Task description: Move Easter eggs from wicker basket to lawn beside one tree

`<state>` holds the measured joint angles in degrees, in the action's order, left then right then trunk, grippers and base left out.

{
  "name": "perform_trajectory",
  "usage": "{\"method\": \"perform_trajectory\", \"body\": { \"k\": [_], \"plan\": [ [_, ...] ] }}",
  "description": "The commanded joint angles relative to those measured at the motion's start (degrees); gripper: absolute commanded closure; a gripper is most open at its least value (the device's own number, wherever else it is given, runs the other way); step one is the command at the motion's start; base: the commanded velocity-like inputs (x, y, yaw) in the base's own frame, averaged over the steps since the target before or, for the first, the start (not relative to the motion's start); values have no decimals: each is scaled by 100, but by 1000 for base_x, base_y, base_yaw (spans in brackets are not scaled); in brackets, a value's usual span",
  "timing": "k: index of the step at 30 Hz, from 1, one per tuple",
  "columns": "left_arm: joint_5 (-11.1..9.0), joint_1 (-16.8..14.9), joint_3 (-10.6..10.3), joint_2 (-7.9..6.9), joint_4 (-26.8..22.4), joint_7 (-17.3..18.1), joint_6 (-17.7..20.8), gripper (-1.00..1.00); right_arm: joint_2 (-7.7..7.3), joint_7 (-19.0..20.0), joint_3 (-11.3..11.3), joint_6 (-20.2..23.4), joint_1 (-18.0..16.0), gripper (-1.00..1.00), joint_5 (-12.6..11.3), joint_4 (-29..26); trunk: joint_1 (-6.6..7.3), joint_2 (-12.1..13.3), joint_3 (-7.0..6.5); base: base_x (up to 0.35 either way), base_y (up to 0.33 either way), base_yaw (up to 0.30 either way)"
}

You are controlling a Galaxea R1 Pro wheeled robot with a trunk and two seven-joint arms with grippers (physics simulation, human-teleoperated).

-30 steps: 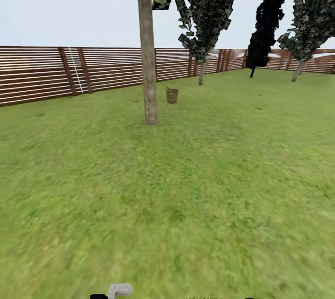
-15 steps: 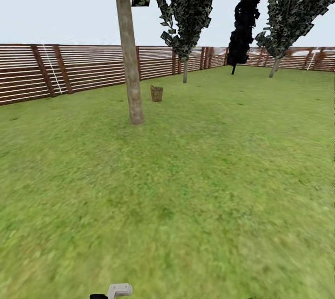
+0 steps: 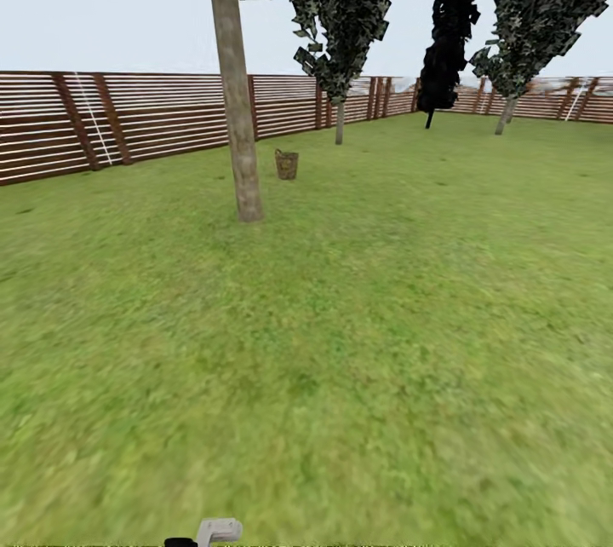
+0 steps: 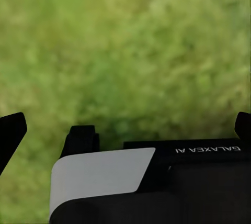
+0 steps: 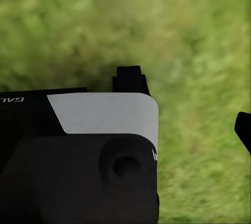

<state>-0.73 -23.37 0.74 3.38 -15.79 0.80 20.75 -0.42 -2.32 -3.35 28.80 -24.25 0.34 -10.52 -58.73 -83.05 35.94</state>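
lawn (image 3: pixel 358 342): open grass from near edge to 12 o'clock | obstacle: tree (image 3: pixel 243 155) trunk at 11 o'clock, wicker basket (image 3: pixel 286 164) just beyond it | fence (image 3: pixel 153 117) closes far side, 10 to 2 o'clock

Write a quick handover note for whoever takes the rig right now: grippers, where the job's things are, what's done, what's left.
Grippers: both wrist views look down at grass; the fingers hold nothing, and they look open.
Wicker basket: far ahead on the lawn, standing just beyond and to the right of the nearest tree. Too small to see eggs inside.
Done: nothing visible; no eggs on the grass by any tree.
Left: drive up to the basket, take out all three eggs, set them on the grass beside one tree. That nearest trunk looks the handiest choice.
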Motion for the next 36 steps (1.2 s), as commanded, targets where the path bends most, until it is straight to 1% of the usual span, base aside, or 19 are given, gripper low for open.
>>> {"method": "perform_trajectory", "body": {
  "k": [1, 13, 15, 16, 18, 20, 24, 28, 36],
  "plan": [
    [-6, -1, 10, 2, -11, 8, 34, -100, 1, -16, -34, 29, 0, -100, 1, -12, 0, -3, 15, 0, 0, 70],
    [-6, -1, 8, 1, -7, 8, 34, -100, 17, -22, -28, -29, 7, -100, 4, -8, 0, -3, 121, 0, 0, 83],
    [-6, -1, 6, 3, -4, 8, 34, -100, 22, -17, -25, -250, 10, -100, 18, -4, 0, -3, 125, 0, 0, 18],
    [-6, -1, 5, 4, -3, 8, 34, -100, 20, -8, -21, -507, 18, -100, 31, 12, 0, -3, 125, 0, 0, 6],
    [-6, -1, 5, 4, -4, 8, 34, -100, 16, 12, -18, -741, 24, -100, 47, 125, 0, -3, 126, 0, 0, 3],
    [-6, -1, 5, 4, -3, 8, 34, -100, 34, -3, -17, -818, 25, -100, 46, 189, 0, -3, 126, 0, 0, 1],
    [-6, -1, 5, 4, -3, 8, 34, -100, 54, -19, -24, -811, 26, -100, 16, 233, 0, -3, 126, 0, 0, -6],
    [-6, -1, 5, 4, -3, 10, 34, -100, 24, -22, -47, -792, 26, -100, 4, 234, 0, -3, 120, 0, 0, -165],
    [-6, -1, 5, 4, -3, 23, 28, -100, 16, -8, -52, -780, 26, -100, -7, 238, 0, -3, 103, 23, 0, -267]
  ]
}}
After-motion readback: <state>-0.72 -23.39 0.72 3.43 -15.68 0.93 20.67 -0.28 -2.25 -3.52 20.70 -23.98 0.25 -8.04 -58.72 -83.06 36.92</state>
